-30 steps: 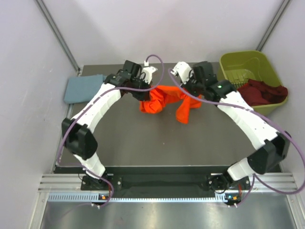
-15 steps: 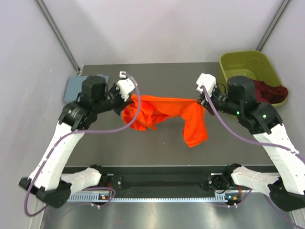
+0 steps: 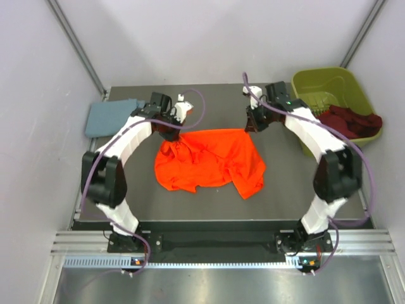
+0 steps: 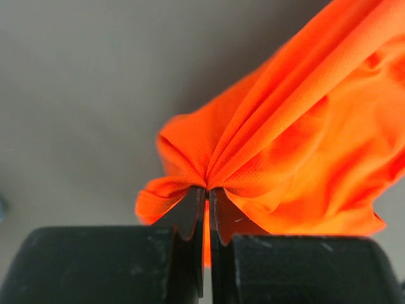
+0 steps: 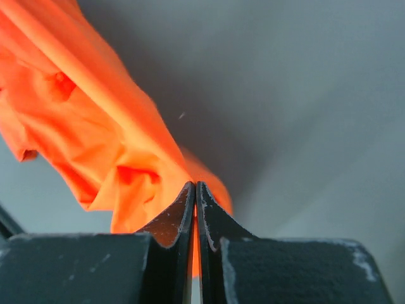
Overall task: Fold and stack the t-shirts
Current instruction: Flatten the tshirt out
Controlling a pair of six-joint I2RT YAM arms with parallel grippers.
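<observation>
**Both pairs of fingers clamped on the orange t-shirt**

We see the left fingers (image 4: 197, 201) pinched together on a bunched corner of the orange t-shirt (image 3: 209, 158), and the right fingers (image 5: 188, 199) pinched on its other upper corner. The shirt lies spread and rumpled at the centre of the table (image 3: 209, 206). The grey-blue t-shirt (image 3: 111, 117) lies at upper left. The maroon t-shirt (image 3: 348, 121) lies in the olive bin (image 3: 323, 79) at upper right.

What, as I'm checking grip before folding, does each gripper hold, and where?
Both are shut on the bright orange cloth t-shirt: the left gripper pinches its far left corner, the right gripper its far right corner.
</observation>
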